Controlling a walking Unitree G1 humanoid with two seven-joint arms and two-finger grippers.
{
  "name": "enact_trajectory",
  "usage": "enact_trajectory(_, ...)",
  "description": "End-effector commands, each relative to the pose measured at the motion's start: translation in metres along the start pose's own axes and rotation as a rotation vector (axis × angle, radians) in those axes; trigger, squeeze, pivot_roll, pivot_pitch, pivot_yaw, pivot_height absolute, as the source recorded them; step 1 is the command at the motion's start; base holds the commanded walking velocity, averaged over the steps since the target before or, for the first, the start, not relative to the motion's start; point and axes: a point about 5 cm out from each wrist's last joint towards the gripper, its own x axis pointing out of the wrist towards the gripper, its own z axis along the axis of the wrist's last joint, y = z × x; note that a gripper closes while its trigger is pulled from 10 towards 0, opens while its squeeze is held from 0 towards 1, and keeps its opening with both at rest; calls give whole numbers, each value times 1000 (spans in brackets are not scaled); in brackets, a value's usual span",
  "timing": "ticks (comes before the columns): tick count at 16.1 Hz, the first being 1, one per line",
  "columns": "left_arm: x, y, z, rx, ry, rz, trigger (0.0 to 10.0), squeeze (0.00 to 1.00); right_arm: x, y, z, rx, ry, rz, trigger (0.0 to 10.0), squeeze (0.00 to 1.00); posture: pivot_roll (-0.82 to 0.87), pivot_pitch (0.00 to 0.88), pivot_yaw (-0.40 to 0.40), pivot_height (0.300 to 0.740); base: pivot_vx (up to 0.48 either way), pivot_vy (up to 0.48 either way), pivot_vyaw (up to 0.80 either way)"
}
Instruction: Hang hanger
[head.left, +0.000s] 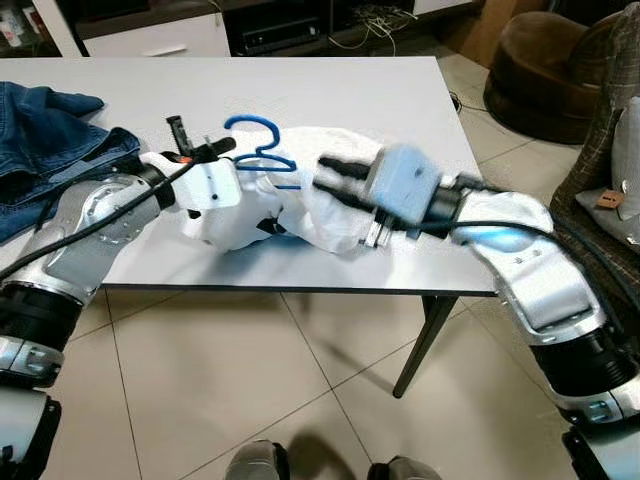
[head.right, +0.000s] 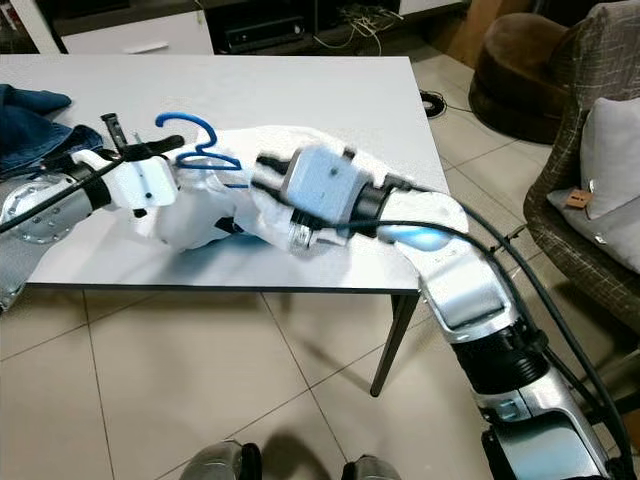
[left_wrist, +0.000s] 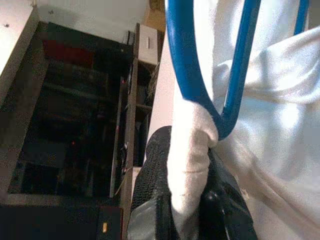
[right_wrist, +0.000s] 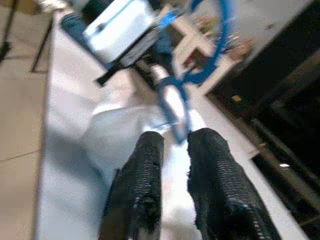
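My white table (head.left: 330, 95) on tiled floor (head.left: 250, 380): denim garment (head.left: 45, 140) far left, white garment (head.left: 300, 215) with blue hanger (head.left: 255, 145) near edge.

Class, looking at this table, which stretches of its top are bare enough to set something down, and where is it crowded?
The white table is bare along its far side, beyond the blue hanger, and at its far right corner. The near middle is crowded: the white garment and both end effectors, left and right, sit there. The blue jeans cover the left end.

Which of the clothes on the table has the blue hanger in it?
The white garment between the two grippers holds the blue hanger. The blue jeans lie apart at the table's left edge, with no hanger.
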Motion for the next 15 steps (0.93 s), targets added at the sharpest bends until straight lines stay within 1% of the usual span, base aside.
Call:
enact_trajectory(1, 1, 2, 4, 14, -19, -5, 10000, 0, 1, 5, -5, 7, 25, 41, 10000, 1000, -62, 32, 50, 740, 0, 0, 0)
enact_trajectory(3, 0, 1, 4, 14, -22, -5, 10000, 0, 2, 9, -8, 20, 48, 68, 10000, 1000, -55, 30, 47, 740, 0, 0, 0)
enact_trajectory(4, 0, 1, 4, 13, -26, -2, 10000, 0, 4, 7, -14, 17, 80, 47, 10000, 1000, -53, 30, 45, 740, 0, 0, 0)
enact_trajectory(5, -1, 0, 4, 12, -30, 0, 10000, 0, 7, 3, -21, 10, 115, 8, 10000, 820, -51, 29, 42, 740, 0, 0, 0)
enact_trajectory(6, -1, -1, 5, 7, -32, 1, 10000, 0, 8, -2, -22, -3, 127, -38, 10000, 553, -49, 28, 42, 740, 0, 0, 0)
enact_trajectory(7, -1, -4, 4, 3, -31, -2, 10000, 0, 9, -9, -20, -7, 121, -88, 10000, 384, -48, 28, 41, 740, 0, 0, 0)
enact_trajectory(8, -2, -6, 4, 0, -29, -5, 10000, 0, 7, -15, -17, -8, 119, -121, 10000, 365, -47, 27, 39, 740, 0, 0, 0)
enact_trajectory(9, -2, -8, 3, -1, -27, -8, 10000, 0, 4, -20, -15, -14, 118, -139, 10000, 122, -47, 26, 39, 740, 0, 0, 0)
enact_trajectory(11, -2, -10, 2, -2, -24, -12, 10000, 0, 1, -24, -12, -27, 114, -152, 10000, 31, -48, 26, 40, 740, 0, 0, 0)
enact_trajectory(13, -2, -12, 1, 1, -16, -18, 10000, 0, -4, -31, -7, -43, 104, -178, 10000, 0, -52, 24, 41, 740, 0, 0, 0)
enact_trajectory(15, 0, -13, 1, 2, -17, -21, 10000, 0, -8, -35, -3, -51, 101, -191, 10000, 0, -57, 25, 43, 740, 0, 0, 0)
